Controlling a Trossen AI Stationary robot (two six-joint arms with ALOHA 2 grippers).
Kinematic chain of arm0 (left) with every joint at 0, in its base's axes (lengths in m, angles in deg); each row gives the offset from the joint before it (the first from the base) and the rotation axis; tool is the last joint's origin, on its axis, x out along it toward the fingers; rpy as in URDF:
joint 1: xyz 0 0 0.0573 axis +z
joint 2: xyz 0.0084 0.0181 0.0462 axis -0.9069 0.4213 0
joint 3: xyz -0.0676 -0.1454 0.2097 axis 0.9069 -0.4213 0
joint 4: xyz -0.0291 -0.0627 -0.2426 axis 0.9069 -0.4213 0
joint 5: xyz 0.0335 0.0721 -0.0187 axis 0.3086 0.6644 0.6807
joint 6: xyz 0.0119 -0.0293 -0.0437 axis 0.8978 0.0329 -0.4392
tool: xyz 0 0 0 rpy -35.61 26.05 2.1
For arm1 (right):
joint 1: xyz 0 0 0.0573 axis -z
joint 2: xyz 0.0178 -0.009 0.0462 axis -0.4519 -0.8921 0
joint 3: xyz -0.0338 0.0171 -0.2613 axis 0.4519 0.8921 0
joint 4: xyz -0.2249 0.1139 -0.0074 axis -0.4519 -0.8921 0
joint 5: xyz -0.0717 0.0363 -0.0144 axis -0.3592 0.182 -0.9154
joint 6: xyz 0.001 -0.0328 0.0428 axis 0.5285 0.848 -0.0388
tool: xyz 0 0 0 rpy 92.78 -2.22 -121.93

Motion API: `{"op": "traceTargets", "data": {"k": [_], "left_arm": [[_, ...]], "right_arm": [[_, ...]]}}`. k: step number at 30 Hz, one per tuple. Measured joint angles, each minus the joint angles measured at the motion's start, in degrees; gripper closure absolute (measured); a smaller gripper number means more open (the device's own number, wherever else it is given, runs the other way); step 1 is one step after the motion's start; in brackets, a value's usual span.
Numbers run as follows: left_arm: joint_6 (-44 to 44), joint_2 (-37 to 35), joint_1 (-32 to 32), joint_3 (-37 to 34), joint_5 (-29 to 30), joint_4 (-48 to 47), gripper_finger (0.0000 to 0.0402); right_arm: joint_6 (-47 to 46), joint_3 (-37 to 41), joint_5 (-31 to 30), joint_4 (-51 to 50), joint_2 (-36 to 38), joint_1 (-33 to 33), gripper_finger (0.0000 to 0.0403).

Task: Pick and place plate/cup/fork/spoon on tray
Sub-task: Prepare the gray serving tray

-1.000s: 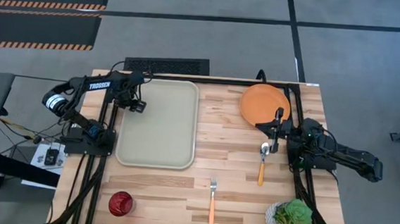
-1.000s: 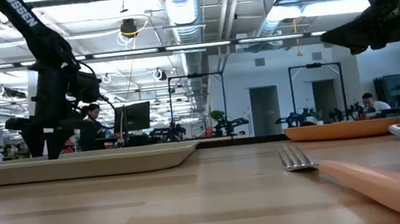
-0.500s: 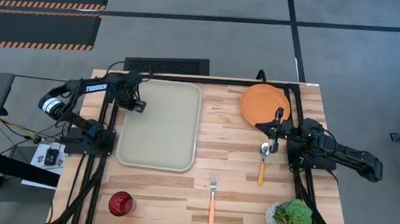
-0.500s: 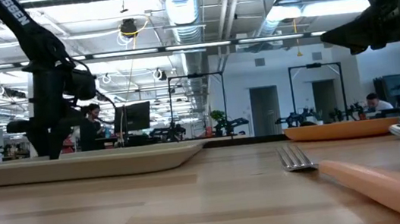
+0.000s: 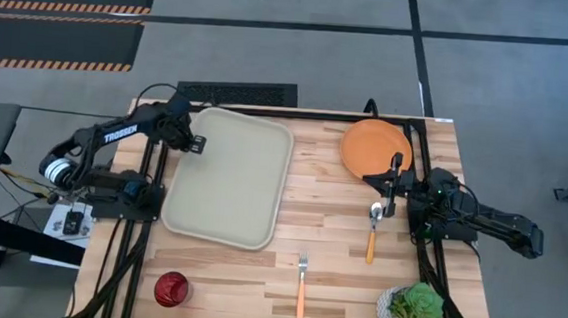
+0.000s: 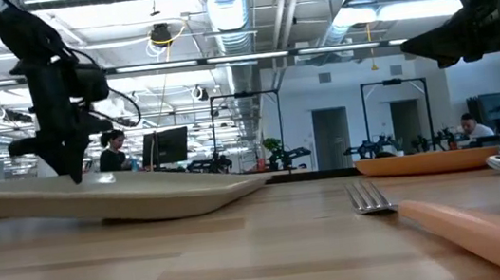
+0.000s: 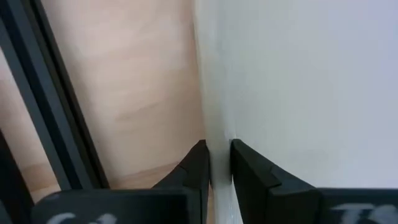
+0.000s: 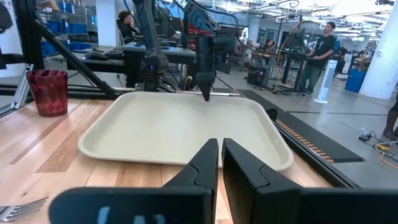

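Note:
The pale grey-green tray [image 5: 227, 180] lies at the table's left, tipped, with my left gripper [image 5: 193, 143] shut on its left rim near the far corner. The orange plate [image 5: 375, 147] sits at the far right. The spoon [image 5: 373, 230] lies just in front of it. The fork [image 5: 301, 286] lies near the front edge at the middle. The dark-red cup [image 5: 171, 288] stands at the near left. My right gripper [image 5: 392, 187] hovers level beside the plate and above the spoon, shut on nothing. My left gripper pinches the tray's raised left rim [image 7: 214, 134] between its two fingers, one finger inside the tray and one outside. The fingers [image 6: 72, 171] come from above, pointing steeply down. The tray's left side is lifted, and its right edge [image 6: 237, 191] rests on the table.
A white pot with a green plant [image 5: 414, 308] stands at the near right corner. Dark frame rails run along the table's left and right sides. Bare wood lies between the tray and the fork. People and desks show in the room beyond.
My left gripper has shut on the tray's left rim and risen. The tray's left side has come up off the table while its right edge stays down. The tray has also turned a little and shifted toward the table's right.

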Motion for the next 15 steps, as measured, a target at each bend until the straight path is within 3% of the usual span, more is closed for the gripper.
{"op": "traceTargets", "data": {"k": [9,15], "left_arm": [[-1.92,-8.47,-0.44,4.71,-1.34,1.72,0.0370],[0.91,-8.95,-0.44,11.24,-0.26,1.67,0.0377]], "right_arm": [[0.01,0.00,-0.01,-0.01,0.00,0.00,0.0356],[0.00,0.00,-0.02,0.00,0.02,0.00,0.0356]]}}
